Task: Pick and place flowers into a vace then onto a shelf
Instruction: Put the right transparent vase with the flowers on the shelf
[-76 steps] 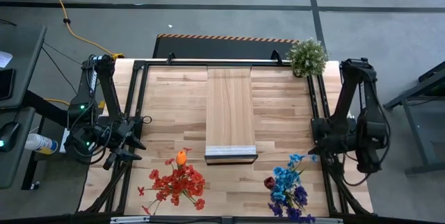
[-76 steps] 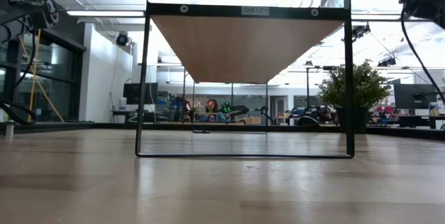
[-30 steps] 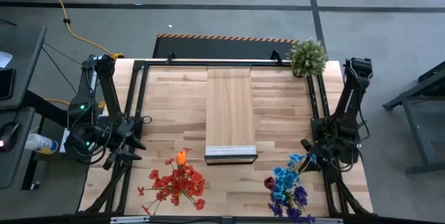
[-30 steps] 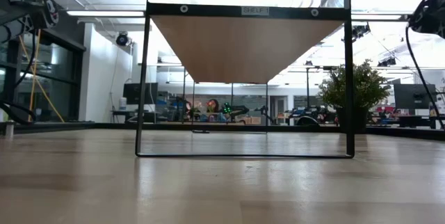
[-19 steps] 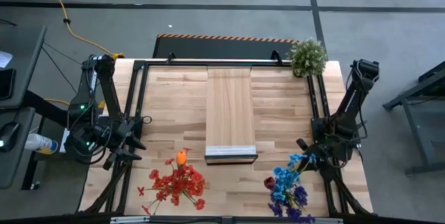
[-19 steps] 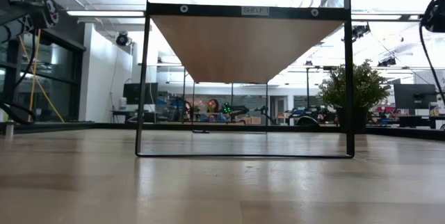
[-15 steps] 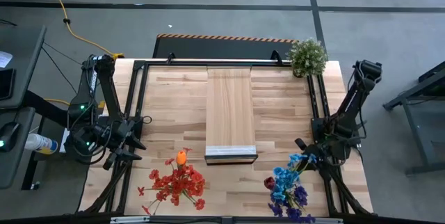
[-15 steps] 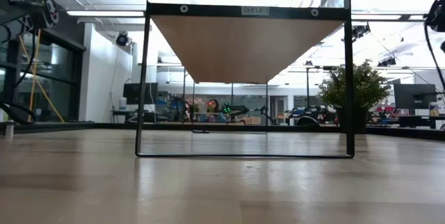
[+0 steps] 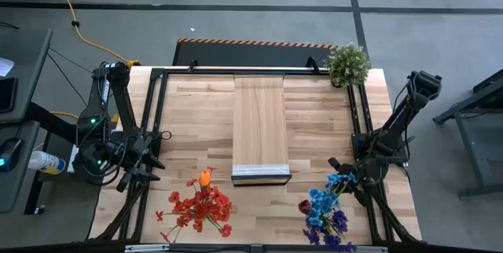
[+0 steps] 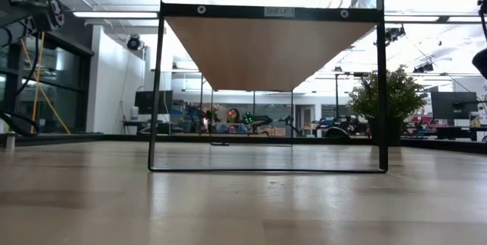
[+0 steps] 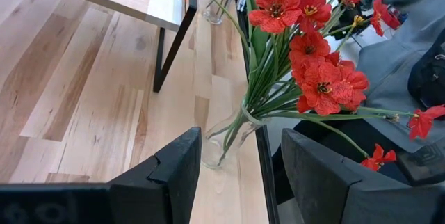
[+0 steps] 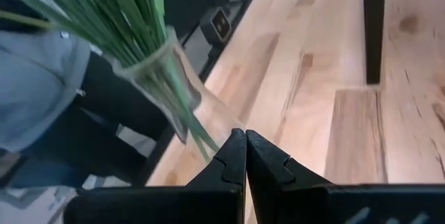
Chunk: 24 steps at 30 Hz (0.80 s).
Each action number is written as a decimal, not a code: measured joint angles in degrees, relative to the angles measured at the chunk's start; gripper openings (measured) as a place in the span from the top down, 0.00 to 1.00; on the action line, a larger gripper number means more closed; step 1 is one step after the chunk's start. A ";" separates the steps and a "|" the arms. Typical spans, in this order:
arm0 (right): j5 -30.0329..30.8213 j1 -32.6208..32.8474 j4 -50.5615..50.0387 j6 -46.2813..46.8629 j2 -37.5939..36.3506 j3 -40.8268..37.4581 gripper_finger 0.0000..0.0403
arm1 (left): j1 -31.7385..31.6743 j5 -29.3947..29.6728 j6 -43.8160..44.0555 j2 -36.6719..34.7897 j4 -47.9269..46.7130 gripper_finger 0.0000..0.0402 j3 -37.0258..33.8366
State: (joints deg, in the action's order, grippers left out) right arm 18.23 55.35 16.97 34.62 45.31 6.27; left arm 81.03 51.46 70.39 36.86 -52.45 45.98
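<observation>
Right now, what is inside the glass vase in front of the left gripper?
The glass vase holds a bunch of green stems topped with red flowers. Whether it holds water cannot be told. The left gripper stands open before it.

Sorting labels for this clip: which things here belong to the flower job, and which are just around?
Job: red flowers, blue and purple flowers, their glass vases, the shelf, right gripper beside the blue bunch, fingers shut.

Around: potted plant, yellow cable, left gripper waiting.
</observation>
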 joint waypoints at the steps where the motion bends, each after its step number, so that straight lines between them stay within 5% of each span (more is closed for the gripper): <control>1: 0.01 -0.26 0.91 -0.04 0.25 0.00 1.00 | 0.00 0.00 0.00 0.00 0.00 0.42 0.00; 24: 1.70 -0.74 1.94 2.59 0.86 0.01 1.00 | -0.02 0.00 -1.57 0.11 -1.27 0.42 0.00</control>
State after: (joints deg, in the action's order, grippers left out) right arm 19.93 54.61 18.90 37.22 46.17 6.28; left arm 81.01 51.46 68.82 36.97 -53.71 45.98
